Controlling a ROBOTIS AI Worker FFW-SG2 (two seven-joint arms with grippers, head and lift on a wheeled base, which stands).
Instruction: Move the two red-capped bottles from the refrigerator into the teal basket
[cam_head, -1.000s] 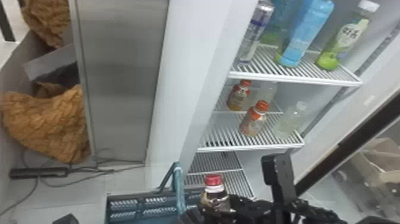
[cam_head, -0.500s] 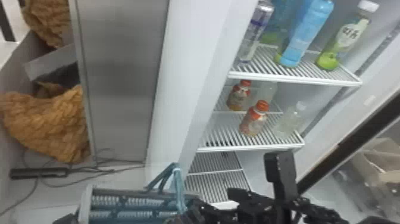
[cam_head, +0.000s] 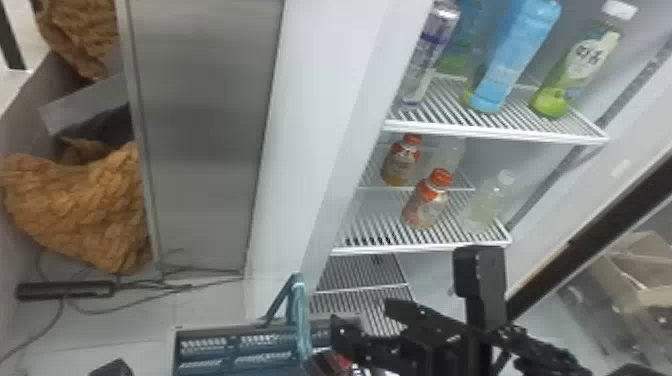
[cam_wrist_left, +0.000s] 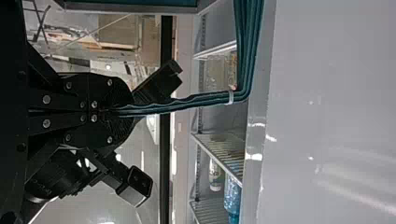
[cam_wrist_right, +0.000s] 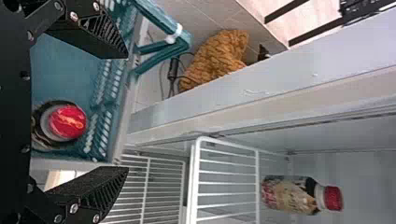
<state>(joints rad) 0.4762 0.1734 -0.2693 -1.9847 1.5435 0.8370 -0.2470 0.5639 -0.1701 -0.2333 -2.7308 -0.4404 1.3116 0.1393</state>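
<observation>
Left gripper (cam_head: 316, 365): pinches the handle (cam_wrist_left: 201, 99) of the teal basket (cam_wrist_right: 65, 84). Right gripper (cam_head: 365, 315): fingers spread near the rim. First red-capped bottle (cam_wrist_right: 60, 125): in the basket. Second red-capped bottle (cam_wrist_right: 296, 195): upright, behind the wire shelf's (cam_wrist_right: 192, 186) front edge.

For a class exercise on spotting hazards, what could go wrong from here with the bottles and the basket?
The left claw grips the teal basket by its thin handle, so it may tilt and topple the red-capped bottle inside. The open right claw is near that bottle and might knock it when moving away. Two orange-capped bottles on a refrigerator shelf could be mistaken for the other red-capped bottle.
</observation>
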